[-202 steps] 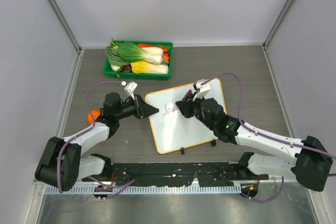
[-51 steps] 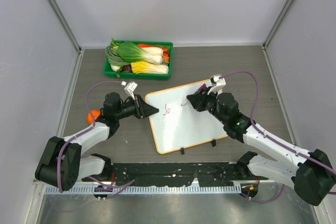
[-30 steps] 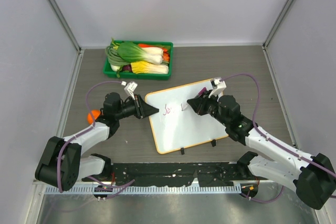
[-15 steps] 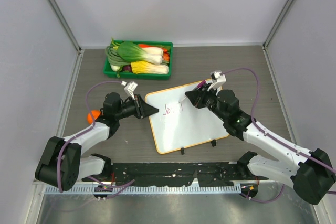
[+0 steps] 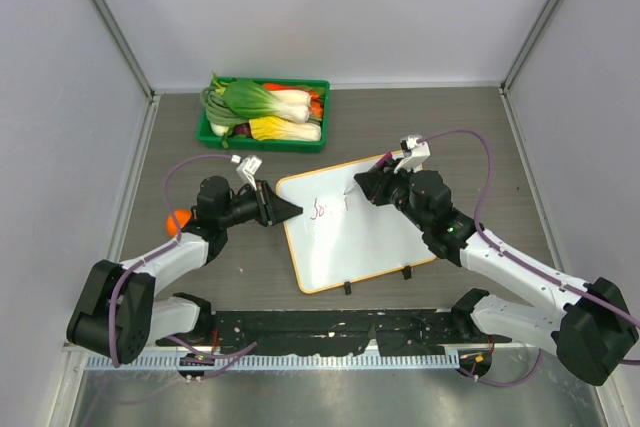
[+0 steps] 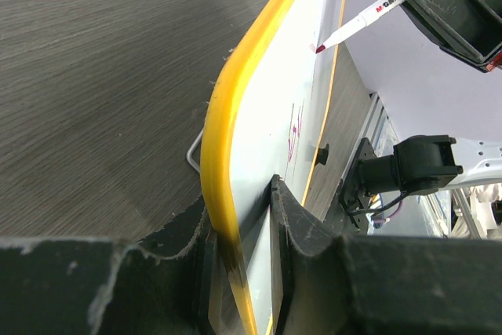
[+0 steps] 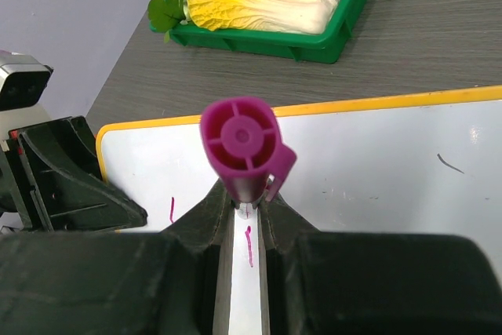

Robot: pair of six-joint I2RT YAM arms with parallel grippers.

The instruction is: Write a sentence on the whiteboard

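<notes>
Centre-left in the top view, the left pincer [image 5: 288, 210] clamps the left rim of the whiteboard [image 5: 365, 242] lying mid-frame on the bench [image 5: 460, 127]. Purple writing [image 5: 328, 207] sits at the board's upper left. Just right of it, the right pincer [image 5: 360, 185] grips a marker [image 7: 239, 143].

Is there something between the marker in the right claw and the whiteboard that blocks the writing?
Nothing visible does. The right claw holds the marker over bare whiteboard, beside the writing. The left claw only clamps the whiteboard's left edge, away from that spot.
</notes>
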